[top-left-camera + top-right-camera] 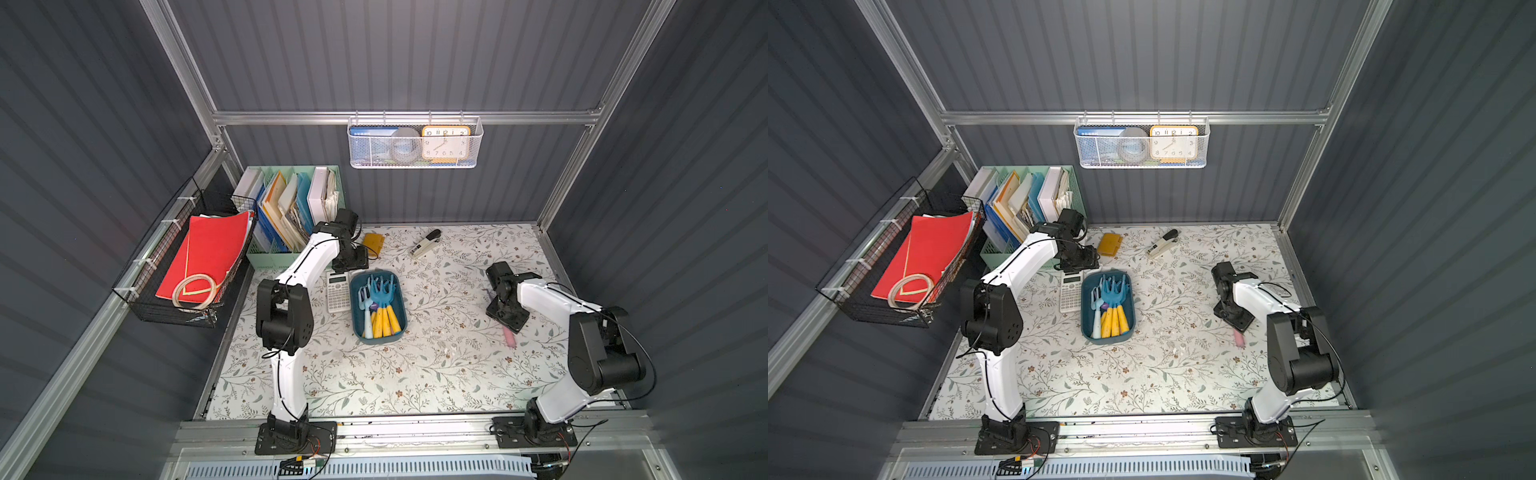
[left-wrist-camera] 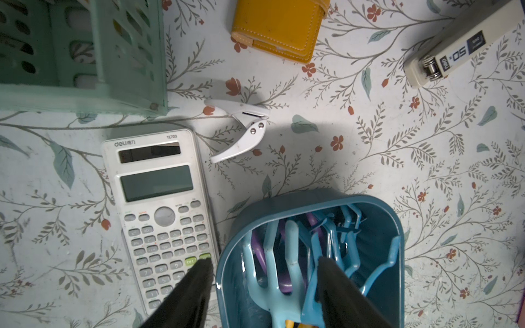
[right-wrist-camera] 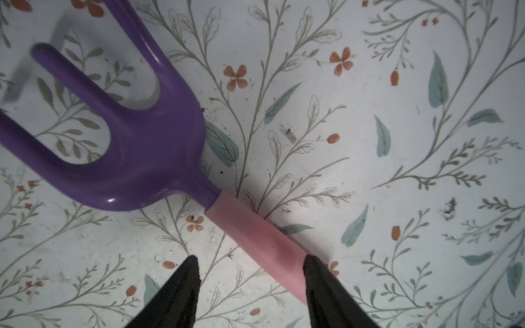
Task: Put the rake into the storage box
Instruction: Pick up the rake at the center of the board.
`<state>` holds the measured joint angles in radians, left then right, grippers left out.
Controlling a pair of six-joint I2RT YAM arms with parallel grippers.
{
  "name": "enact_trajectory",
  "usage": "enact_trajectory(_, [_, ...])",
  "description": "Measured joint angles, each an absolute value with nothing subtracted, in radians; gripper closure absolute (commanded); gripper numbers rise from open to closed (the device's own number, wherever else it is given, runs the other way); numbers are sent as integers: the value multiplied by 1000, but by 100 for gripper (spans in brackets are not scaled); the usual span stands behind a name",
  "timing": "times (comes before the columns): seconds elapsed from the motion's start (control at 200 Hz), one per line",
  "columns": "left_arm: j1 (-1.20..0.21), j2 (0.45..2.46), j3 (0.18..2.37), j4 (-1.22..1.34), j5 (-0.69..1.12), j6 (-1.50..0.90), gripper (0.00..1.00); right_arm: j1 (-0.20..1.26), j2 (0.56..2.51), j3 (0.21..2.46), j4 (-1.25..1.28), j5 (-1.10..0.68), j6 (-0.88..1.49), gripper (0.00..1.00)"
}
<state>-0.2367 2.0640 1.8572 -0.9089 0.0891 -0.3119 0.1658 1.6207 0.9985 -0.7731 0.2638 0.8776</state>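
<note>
While the purple rake (image 3: 159,147) lies flat on the floral tabletop (image 3: 412,213), well apart from the storage box (image 1: 376,338), the right pincer (image 3: 251,257) stands wide over its pink handle, one finger perhaps brushing it, gripping nothing. Wide too and empty, the left pincer (image 2: 265,261) hangs over the box's rim beside the calculator (image 2: 159,198); blue rakes (image 2: 292,241) lie inside.
</note>
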Motion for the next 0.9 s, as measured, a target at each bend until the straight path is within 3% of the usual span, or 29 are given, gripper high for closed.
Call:
enact_trajectory(0.35, [-237, 2103, 1872, -908, 97, -312, 37, 170, 1606, 878, -713, 53, 876, 47])
enact_trajectory(0.43, [-237, 2104, 1877, -909, 101, -312, 37, 184, 1607, 878, -702, 28, 866, 60])
enact_trajectory(0.51, [-237, 2104, 1879, -908, 104, -313, 37, 214, 1610, 883, -697, 9, 866, 80])
enact_trajectory(0.64, [-237, 2104, 1879, -908, 118, -317, 30, 297, 1641, 925, -685, -14, 846, 98])
enact_trajectory(0.896, [-237, 2103, 1865, -871, 345, -312, 22, 524, 1739, 1158, -653, -48, 686, 100])
